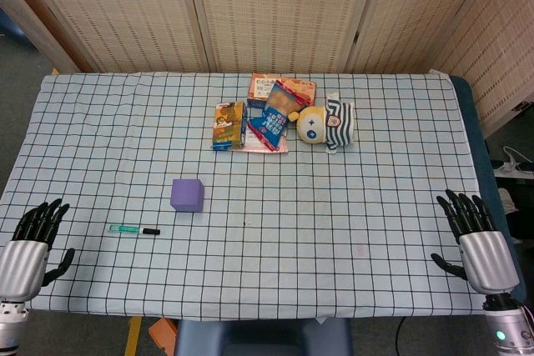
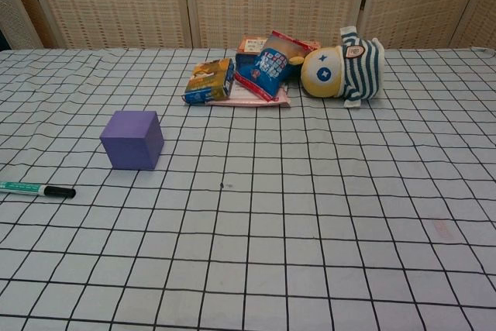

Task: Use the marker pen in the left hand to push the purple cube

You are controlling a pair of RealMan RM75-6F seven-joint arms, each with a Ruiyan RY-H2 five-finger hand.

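A purple cube (image 1: 187, 194) (image 2: 132, 139) stands on the checked tablecloth, left of centre. A green marker pen with a black cap (image 1: 134, 229) (image 2: 36, 189) lies flat on the cloth just in front of and to the left of the cube, apart from it. My left hand (image 1: 33, 243) hovers above the table's near left corner, fingers spread, holding nothing, well to the left of the pen. At the near right corner my right hand (image 1: 476, 239) hovers with its fingers apart and empty. Neither hand shows in the chest view.
At the back centre lie several snack packets (image 1: 265, 112) (image 2: 248, 71) and a yellow plush toy with a striped cap (image 1: 327, 125) (image 2: 345, 71). Woven screens stand behind the table (image 1: 375, 206). An orange object (image 1: 163, 335) lies on the floor below the front edge.
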